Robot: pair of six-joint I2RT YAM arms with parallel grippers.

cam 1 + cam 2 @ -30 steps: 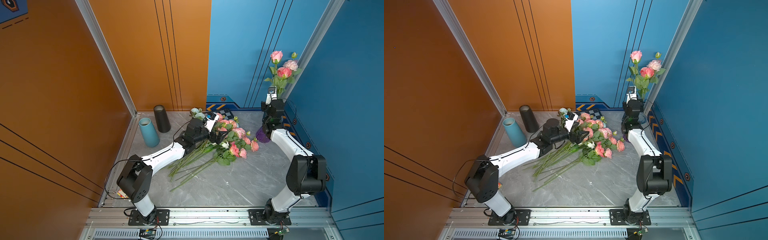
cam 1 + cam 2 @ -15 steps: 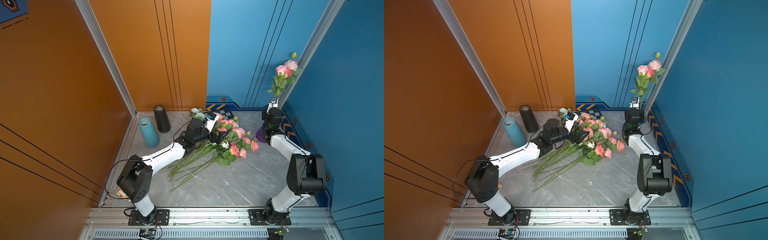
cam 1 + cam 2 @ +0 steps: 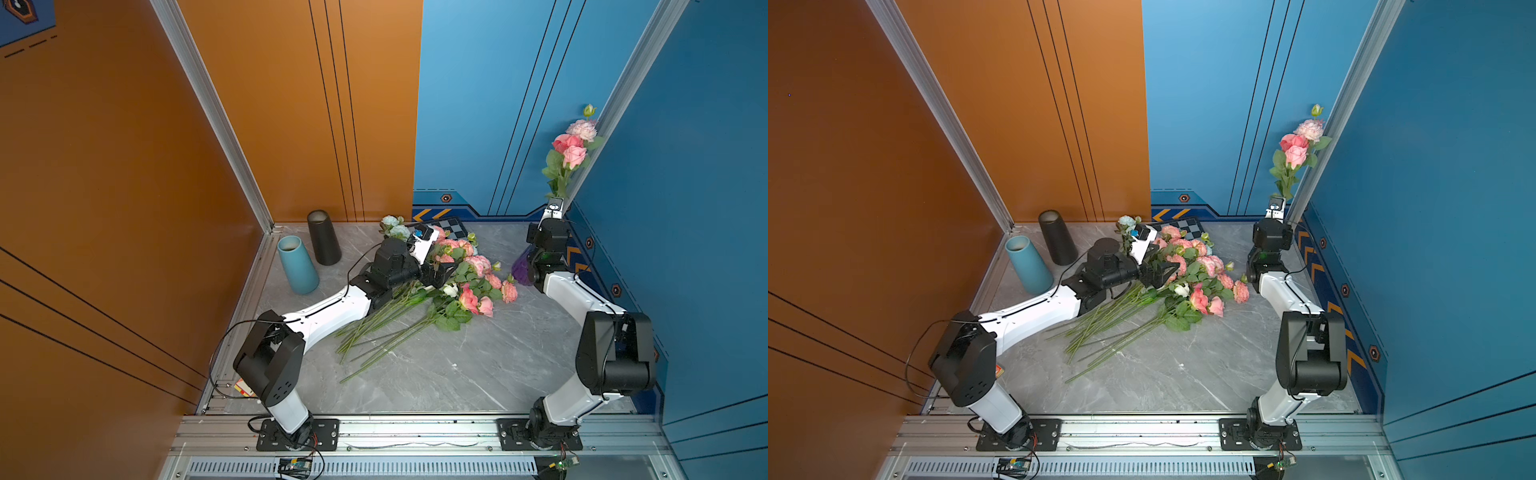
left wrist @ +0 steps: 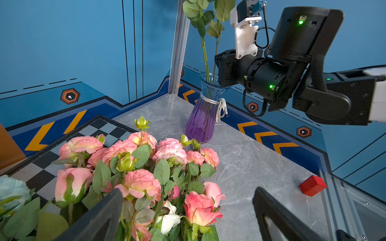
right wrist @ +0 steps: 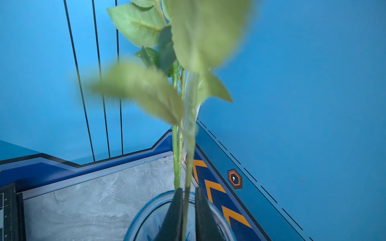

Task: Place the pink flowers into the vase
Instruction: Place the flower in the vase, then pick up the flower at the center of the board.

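— Across the grey desk, starting from the vase, what's the picture?

— Biggest thing first: the heap of pink flowers lies flat just beside the vase, heads toward it and long green stems trailing away. And look, a few are home: the standing blooms rise upright out of the vase's mouth, high above it.

— What's under the heap?

— A chessboard peeks out beneath the blooms on the heap's far side from the vase. Beyond the heap, well apart from the vase, stand a teal cylinder and a black cylinder, a small gap apart.

— And the vase itself?

— Upright ribbed glass, purple below and clear at the flared lip, with a white ribbon round the neck.

— Right end effector?

— Right at the vase's rim! Its black fingers stand a thin slit apart with one green stem running up between them. Pinching it or only bracketing it, I can't tell.

— Left end effector?

— Spread as wide as it goes at the heap, a finger either side of the nearest blooms, gripping nothing.

— Small stuff?

— One white rose is tucked in the heap, and a little red block sits on the desk, apart from the vase.
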